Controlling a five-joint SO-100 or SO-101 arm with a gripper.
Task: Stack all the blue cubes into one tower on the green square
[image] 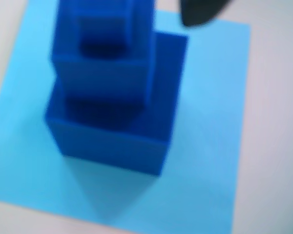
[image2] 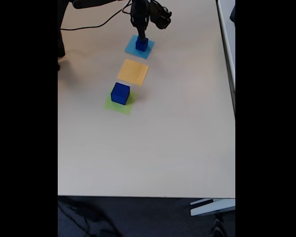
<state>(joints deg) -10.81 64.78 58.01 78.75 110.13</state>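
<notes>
The gripper, state unclear, hangs over stacked blue cubes on light blue square.

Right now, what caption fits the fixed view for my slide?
Robot gripper above small glossy dark blue cubes on a light blue paper square; the largest cube sits on a lime-green paper square.

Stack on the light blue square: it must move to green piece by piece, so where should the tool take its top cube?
By two opposite side walls of the top cube, from straight above: it sits set in from the wider cube beneath, so its walls stand free.
</notes>
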